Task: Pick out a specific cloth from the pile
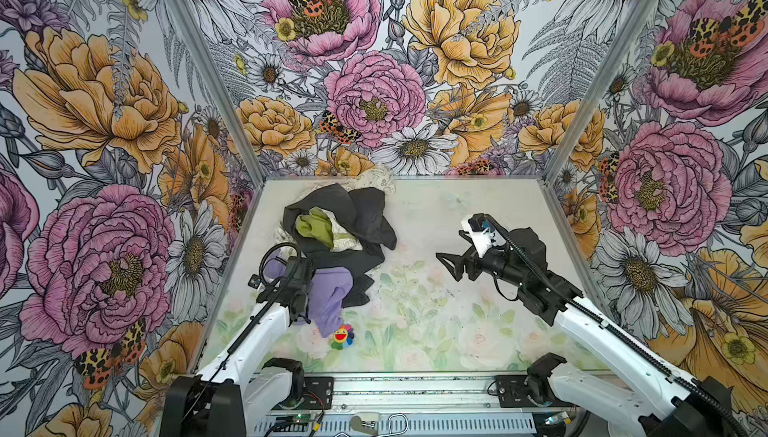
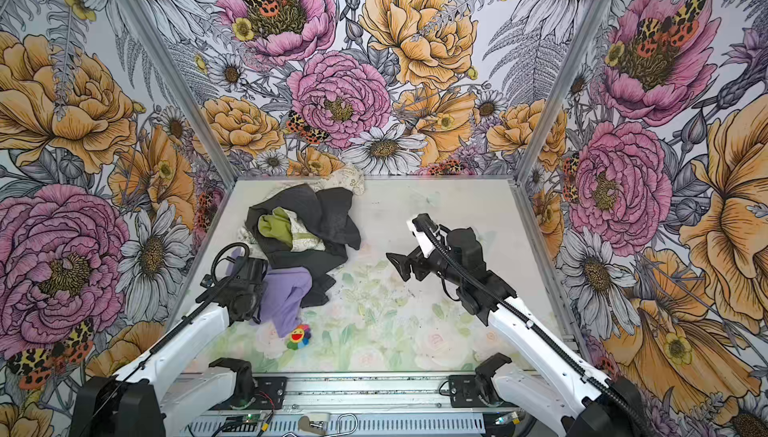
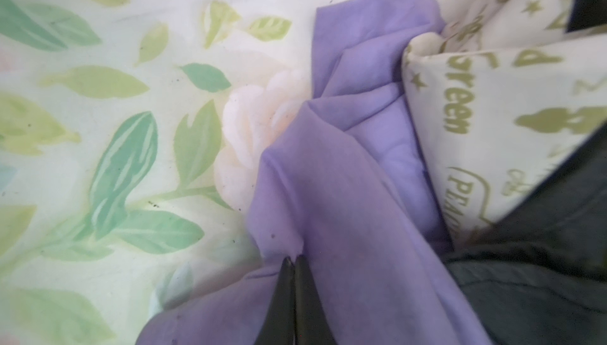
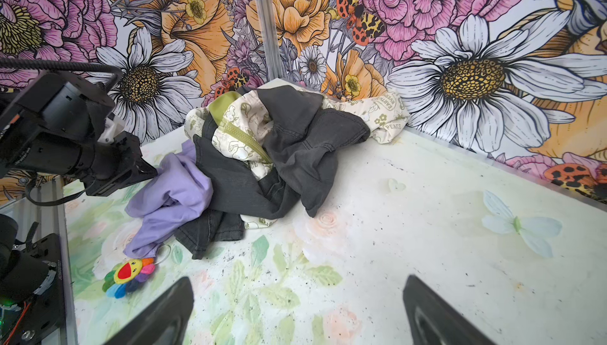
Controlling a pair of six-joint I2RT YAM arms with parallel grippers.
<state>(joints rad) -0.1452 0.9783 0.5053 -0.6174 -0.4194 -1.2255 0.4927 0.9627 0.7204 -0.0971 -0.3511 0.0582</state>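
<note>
My left gripper [image 3: 293, 263] pinches fold of purple cloth [image 3: 328, 195] at near-left edge of pile [image 1: 365, 214]; right gripper [image 4: 297, 282] spread, well apart at right.

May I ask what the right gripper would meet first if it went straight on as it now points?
Probably the grey garment on the pile, if the right gripper clears the table; depth unclear.

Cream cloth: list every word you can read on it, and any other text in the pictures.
"Green": on the cream cloth, left wrist view.
"PEA": same cloth, inside an outlined badge; the rest cannot be read.
"PEACE": near the cloth's far corner, right wrist view.
"EARTH": in a badge just above that; its second line is too blurred to read.
Top views: the print is too small to read.
No other text shows.
</note>
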